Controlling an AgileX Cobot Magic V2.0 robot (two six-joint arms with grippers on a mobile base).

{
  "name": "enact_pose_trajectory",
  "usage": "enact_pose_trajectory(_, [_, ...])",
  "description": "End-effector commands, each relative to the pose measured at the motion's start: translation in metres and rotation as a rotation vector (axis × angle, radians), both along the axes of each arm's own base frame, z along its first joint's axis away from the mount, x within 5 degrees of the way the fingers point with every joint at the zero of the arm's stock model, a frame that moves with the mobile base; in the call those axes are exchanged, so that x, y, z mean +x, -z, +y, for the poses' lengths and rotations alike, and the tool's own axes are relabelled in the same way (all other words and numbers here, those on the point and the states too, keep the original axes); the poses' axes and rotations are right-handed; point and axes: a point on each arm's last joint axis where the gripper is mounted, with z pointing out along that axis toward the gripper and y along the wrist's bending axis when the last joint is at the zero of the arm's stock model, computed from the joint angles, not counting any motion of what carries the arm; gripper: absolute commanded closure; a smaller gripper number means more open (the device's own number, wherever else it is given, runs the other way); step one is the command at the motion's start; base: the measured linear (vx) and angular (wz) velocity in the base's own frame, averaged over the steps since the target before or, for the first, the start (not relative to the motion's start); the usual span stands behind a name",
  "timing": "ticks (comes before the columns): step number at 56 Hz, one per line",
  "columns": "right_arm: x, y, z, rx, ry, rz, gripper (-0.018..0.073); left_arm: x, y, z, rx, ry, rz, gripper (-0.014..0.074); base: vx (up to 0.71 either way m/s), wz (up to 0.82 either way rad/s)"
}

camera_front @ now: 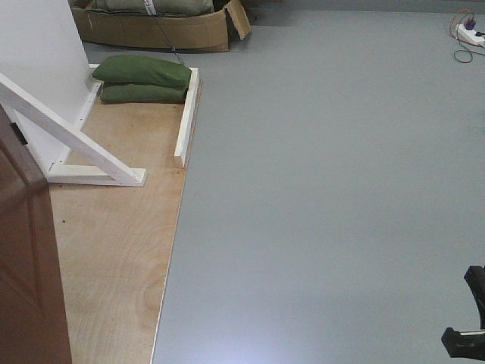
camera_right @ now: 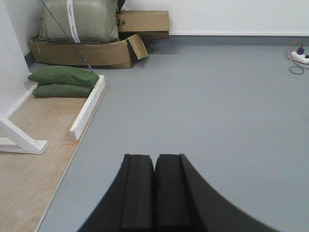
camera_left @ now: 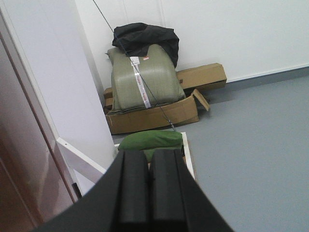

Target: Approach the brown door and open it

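Note:
The brown door [camera_front: 26,265] is a glossy reddish-brown panel at the lower left of the front view, standing over the plywood base. Its edge also fills the left side of the left wrist view [camera_left: 19,159]. Its handle and keys are out of view. My left gripper [camera_left: 148,157] is shut and empty, just to the right of the door's edge. My right gripper [camera_right: 154,159] is shut and empty above the grey floor, away from the door. A black part of the right arm [camera_front: 466,334] shows at the bottom right of the front view.
A white diagonal frame brace [camera_front: 76,140] and a white wall panel [camera_front: 38,53] stand on the plywood base [camera_front: 114,250]. Two green sandbags [camera_front: 144,76] lie at its back. A cardboard box [camera_front: 151,30] sits behind. A power strip [camera_front: 470,34] lies far right on the grey floor [camera_front: 326,189].

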Motion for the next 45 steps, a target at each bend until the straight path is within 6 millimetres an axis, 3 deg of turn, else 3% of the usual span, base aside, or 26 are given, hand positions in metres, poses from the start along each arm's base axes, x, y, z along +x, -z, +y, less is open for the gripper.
enact_pose_trajectory(1, [0.0016, -0.0054, -0.0006, -0.007, 0.005, -0.077, 0.0559, -0.0024, -0.0161, -0.0014, -0.021, 0.016, -0.118, 0.0603, 0.16, 0.02])
enact_pose_trajectory(45, [0.0016, -0.0054, -0.0006, -0.007, 0.005, -0.077, 0.0559, -0.0024, -0.0161, -0.0014, -0.021, 0.016, -0.118, 0.0603, 0.06, 0.0])
